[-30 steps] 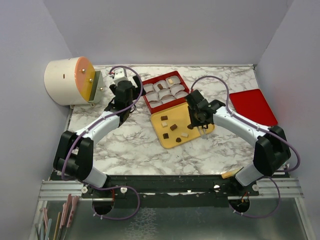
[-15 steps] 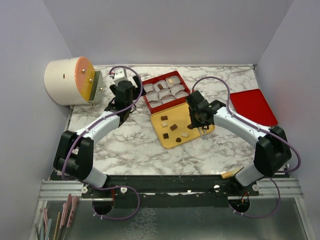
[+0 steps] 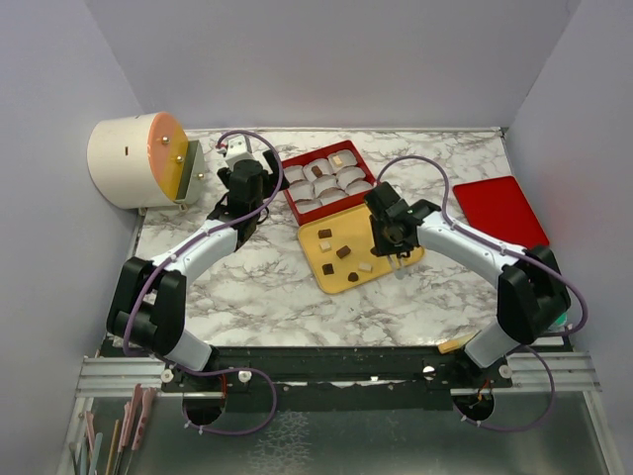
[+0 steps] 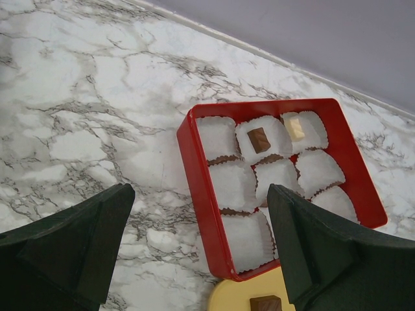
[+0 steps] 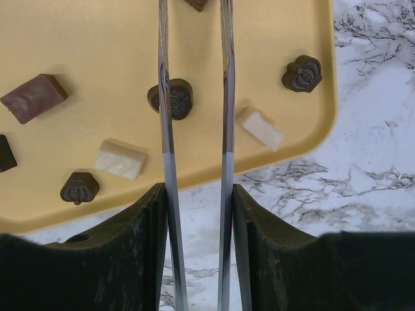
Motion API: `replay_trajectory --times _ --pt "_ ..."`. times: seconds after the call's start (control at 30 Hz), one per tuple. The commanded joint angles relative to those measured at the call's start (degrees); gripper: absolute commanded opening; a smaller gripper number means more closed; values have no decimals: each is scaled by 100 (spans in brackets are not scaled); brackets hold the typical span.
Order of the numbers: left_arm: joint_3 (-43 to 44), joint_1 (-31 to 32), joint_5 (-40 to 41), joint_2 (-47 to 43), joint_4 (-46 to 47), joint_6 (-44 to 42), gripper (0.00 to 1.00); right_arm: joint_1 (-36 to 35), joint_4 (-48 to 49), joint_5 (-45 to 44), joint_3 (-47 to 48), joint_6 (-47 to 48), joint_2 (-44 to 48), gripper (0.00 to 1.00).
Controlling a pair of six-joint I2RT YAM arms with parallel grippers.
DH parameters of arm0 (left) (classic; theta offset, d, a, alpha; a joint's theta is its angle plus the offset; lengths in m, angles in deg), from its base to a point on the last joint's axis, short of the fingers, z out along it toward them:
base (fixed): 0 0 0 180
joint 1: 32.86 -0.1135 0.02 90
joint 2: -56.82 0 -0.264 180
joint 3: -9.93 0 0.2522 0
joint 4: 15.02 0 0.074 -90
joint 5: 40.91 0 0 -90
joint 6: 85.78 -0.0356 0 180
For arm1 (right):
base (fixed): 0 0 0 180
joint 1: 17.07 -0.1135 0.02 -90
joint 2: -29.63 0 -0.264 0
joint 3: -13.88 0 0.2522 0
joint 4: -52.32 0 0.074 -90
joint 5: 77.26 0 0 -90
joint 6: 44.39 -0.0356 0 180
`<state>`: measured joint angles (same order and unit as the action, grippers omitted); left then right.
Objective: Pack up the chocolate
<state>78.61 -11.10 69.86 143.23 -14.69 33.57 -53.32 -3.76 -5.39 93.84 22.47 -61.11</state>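
Note:
Several chocolates lie on a flat yellow tray (image 3: 312, 252): a dark round piece (image 5: 176, 98), a cream oblong (image 5: 121, 159), another cream piece (image 5: 259, 128) and a brown oblong (image 5: 32, 97). A red box (image 4: 194, 175) of white paper cups holds a brown square (image 4: 258, 139) and a lighter piece (image 4: 294, 127). My right gripper (image 5: 194, 194) is shut on metal tweezers (image 5: 163, 129). The tweezers' tines are apart, over the tray, with the left tine at the dark round piece. My left gripper (image 4: 201, 259) is open and empty, hovering just to the left of the box.
A red lid (image 3: 499, 210) lies at the right edge of the table. A cream cylinder with an orange face (image 3: 134, 160) stands at the back left. The red box (image 3: 293, 195) sits just behind the tray. The right gripper (image 3: 391, 233) is over the tray's right part.
My right gripper with the tweezers has come down a little over the tray. The left arm has not moved.

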Motion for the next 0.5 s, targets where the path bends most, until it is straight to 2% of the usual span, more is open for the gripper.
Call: replay_trajectory --times 0.0,0.33,0.47 --pt "-42 -27 -92 80 120 -16 94 21 158 48 -68 -112 -140 45" --pt "-41 -23 -82 121 120 -31 94 21 286 -10 -31 -86 -416 46" --pt "-37 -23 -74 126 112 -38 94 21 287 -61 45 -68 -526 43"
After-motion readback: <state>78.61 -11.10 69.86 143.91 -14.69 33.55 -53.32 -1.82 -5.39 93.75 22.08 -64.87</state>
